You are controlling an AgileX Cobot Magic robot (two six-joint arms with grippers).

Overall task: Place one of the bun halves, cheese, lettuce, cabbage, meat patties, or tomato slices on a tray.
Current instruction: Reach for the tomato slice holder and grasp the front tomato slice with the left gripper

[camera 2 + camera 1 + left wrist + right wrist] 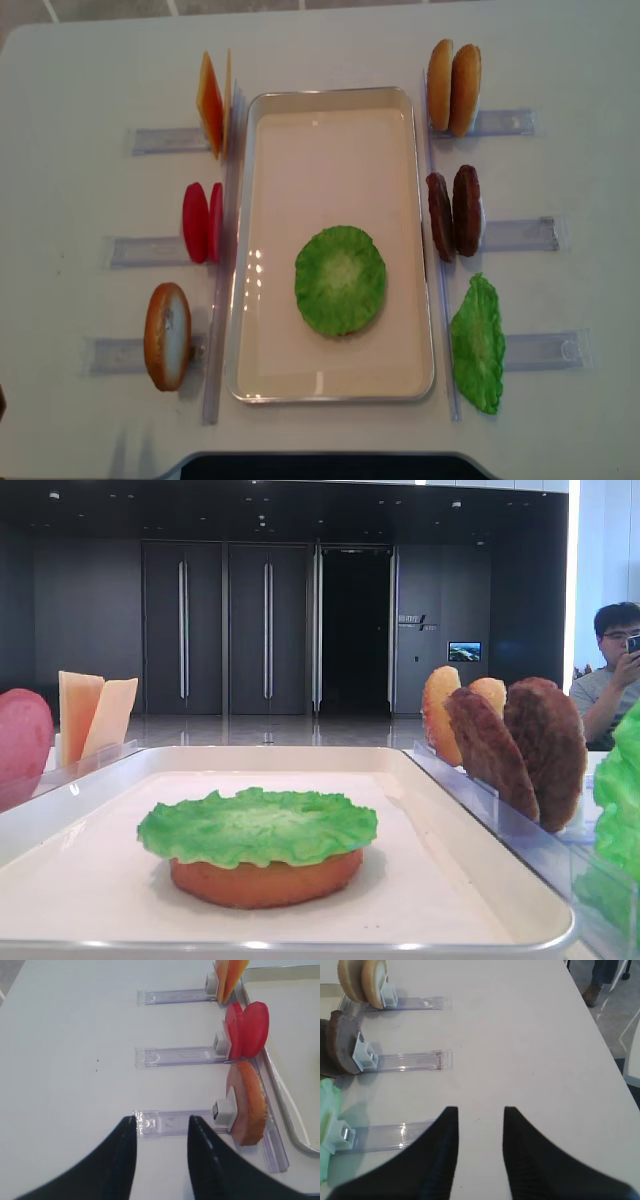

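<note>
The white tray (330,110) lies in the centre of the overhead view. On it, lower centre, a bun half (265,878) lies flat with a lettuce leaf (340,280) draped over it; from above the leaf hides the bun entirely.

The left gripper (161,1125) hovers at the bottom of its wrist view, jaws parted with nothing between them, in front of the clear rack (170,1122) that carries one upright bun half (247,1105). The right gripper (480,1115) is likewise parted and empty, low in its view over bare table (520,1035).

Risks, as I judge them: every waiting piece stands on edge in a narrow rack, so a grip that meets it off-centre could tip it or drag the light rack along. The left-side racks sit tight against the tray rim, so a careless reach could bump the tray. Setting a piece on the loose leaf could slide it off the bun.

Count: cheese slices (212,105), two, upper left; tomato slices (202,222), two, middle left; bun halves, one lower left, two upper right (453,88), one on the tray; meat patties (455,213), two, middle right; lettuce, one on the tray, one lower right (477,345).
</note>
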